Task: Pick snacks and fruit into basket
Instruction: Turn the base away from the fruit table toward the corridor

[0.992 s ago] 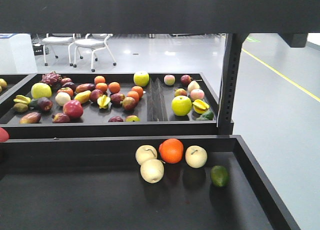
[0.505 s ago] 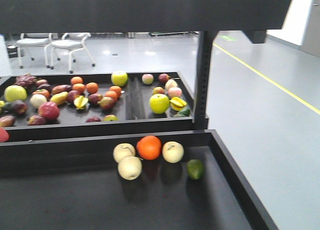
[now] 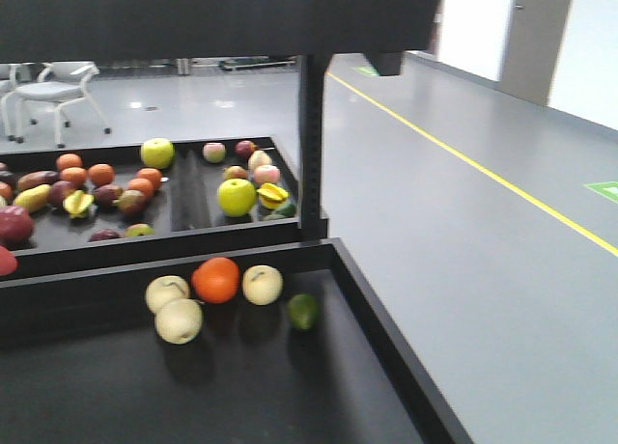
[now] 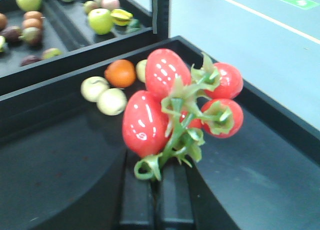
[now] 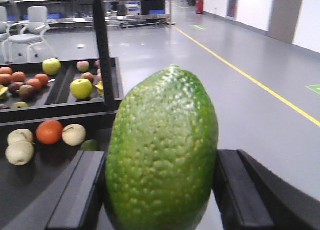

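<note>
The left claw [image 4: 159, 176] is closed on the green stem of a tomato bunch [image 4: 176, 107], seen from the left wrist. Its two dark fingers [image 4: 136, 200] lie side by side at the bottom of the view, and the stem curls out from their tips. Five glossy red tomatoes fan out just beyond the tips, above the dark floor of the near tray [image 3: 241, 386].

The right claw [image 5: 161, 165] is clamped on an avocado [image 5: 162, 140], seen from the right wrist. The bumpy green fruit stands upright and fills the middle of that view. One black finger [image 5: 75, 192] presses its left side and the other presses its right side.

In the front view, loose fruit lies near the back wall of the near tray. An orange [image 3: 215, 279] sits between pale round fruits: two [image 3: 167, 292] [image 3: 179, 320] on its left, touching each other, and one [image 3: 262, 284] on its right. A small green fruit [image 3: 303, 311] lies just right of that group, apart from it.

Behind it, a far tray [image 3: 188, 188] holds many mixed fruits, among them a yellow-green apple [image 3: 237, 197]. A black post [image 3: 311, 145] rises at that tray's right corner. To the right is grey floor [image 3: 463, 270] crossed by a yellow line [image 3: 483, 174].
</note>
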